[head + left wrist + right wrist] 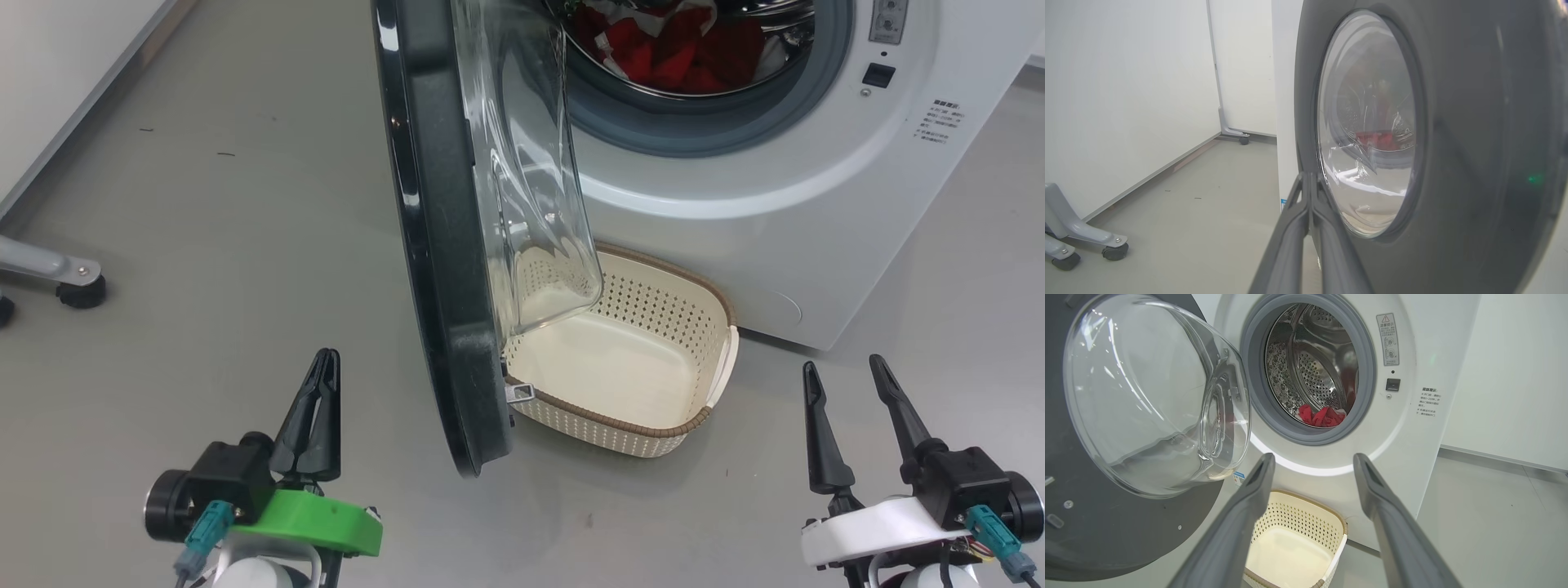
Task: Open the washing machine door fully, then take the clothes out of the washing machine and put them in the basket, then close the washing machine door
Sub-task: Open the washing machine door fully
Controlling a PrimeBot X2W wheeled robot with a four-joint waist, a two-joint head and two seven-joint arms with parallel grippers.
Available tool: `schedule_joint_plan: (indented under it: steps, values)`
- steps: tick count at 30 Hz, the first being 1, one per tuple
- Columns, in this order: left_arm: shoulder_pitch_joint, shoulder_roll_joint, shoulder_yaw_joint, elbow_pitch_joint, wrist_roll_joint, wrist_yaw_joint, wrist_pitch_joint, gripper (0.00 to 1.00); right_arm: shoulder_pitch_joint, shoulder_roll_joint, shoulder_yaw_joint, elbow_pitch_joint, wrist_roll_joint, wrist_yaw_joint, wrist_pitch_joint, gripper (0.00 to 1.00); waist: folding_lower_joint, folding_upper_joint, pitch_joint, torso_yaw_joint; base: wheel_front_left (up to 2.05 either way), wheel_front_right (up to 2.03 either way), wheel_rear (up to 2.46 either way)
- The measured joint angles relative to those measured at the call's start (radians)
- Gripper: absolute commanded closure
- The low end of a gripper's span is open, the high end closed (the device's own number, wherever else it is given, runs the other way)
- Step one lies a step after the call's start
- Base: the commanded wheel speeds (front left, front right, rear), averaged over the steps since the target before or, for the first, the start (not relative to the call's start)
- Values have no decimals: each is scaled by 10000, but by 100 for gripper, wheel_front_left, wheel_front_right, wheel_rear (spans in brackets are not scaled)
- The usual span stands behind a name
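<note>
While the washing machine door (pixel 441 245) stands swung out, edge-on above the left side of the basket (pixel 620 420), the steel drum (pixel 1310 371) of the washing machine (pixel 816 220) holds the clothes (pixel 678 49), a red heap with white parts at the drum bottom. The basket sits on the floor (pixel 204 245) just in front of the machine, below the porthole, its cream bottom bare. The left gripper (pixel 328 355) is clenched on nothing, left of the door. The right gripper (pixel 843 363) is released, fingers spread, right of the basket.
</note>
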Motion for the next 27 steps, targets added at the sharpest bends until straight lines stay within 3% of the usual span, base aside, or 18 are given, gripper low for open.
schedule_joint_plan:
  steps: [2, 17, 22, 27]
  values:
    - [-12, 0, 90, -255, -4, 33, -2, 100, 1, 29, -31, 4, -25, 12, 0, 0, 0, 0, 0, 15, 0, 0, 0]
    - [-1120, -6, 477, -3486, 629, 52, -6, 100, 6, 238, -150, 128, -157, 268, 0, 0, 0, 0, -61, 63, 0, 0, 0]
    - [-1383, -2, -194, -4472, 844, -311, -13, 100, 24, 276, -165, 203, -234, 355, 0, 0, 0, 0, -119, 21, 0, 0, 0]
    - [-1351, 2, -1486, -4631, 988, -1074, -13, 100, 75, 326, -174, 234, -253, 443, 0, 0, 0, 0, -153, -52, 0, 0, 0]
